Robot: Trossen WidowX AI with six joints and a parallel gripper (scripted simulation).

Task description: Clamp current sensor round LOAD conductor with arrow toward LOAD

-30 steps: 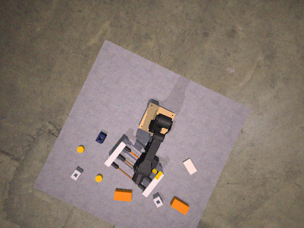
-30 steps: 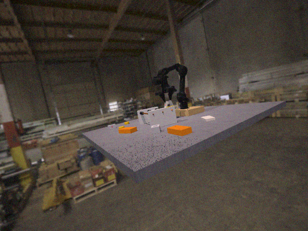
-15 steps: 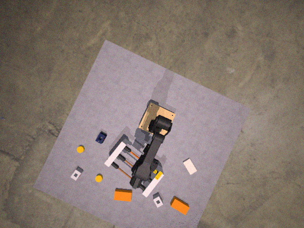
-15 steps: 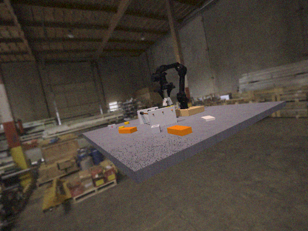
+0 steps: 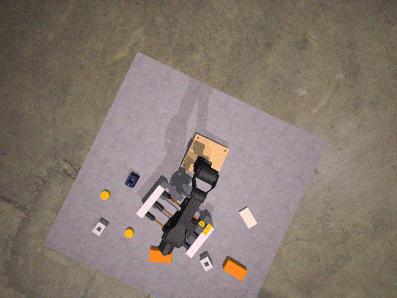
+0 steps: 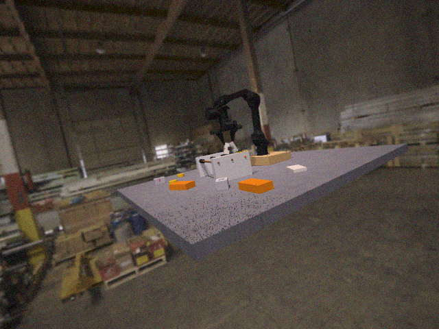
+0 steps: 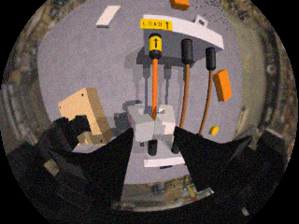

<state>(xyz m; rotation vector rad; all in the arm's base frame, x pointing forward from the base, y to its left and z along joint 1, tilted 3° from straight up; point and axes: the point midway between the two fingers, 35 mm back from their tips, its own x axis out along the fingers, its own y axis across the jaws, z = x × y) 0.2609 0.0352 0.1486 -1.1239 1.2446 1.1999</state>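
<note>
Carrying the open sensor (image 6: 229,147) (image 7: 142,129) over the frame, the gripper (image 5: 174,220) (image 6: 228,140) (image 7: 153,130) had its jaws closed on the white body, whose two halves stood apart. The exterior view put the sensor just above the white end panel (image 5: 200,242) (image 6: 232,166) (image 7: 187,34); from the top, the arm hid it.

The step in hand looked like alignment before clamping. In the wrist view the conductor marked LOAD (image 7: 155,89) ran toward the gap between the halves, though whether it had entered could not be told. The yellow LOAD marker (image 5: 207,228) (image 6: 242,151) (image 7: 156,24) sat at that conductor's end; the sensor's own arrow could not be read.

The next move probably called for confirming the arrow's direction, then lowering straight until the conductor sat well inside. Squeezing too soon could pinch it or leave the latch unengaged; release belonged after latching.
</note>
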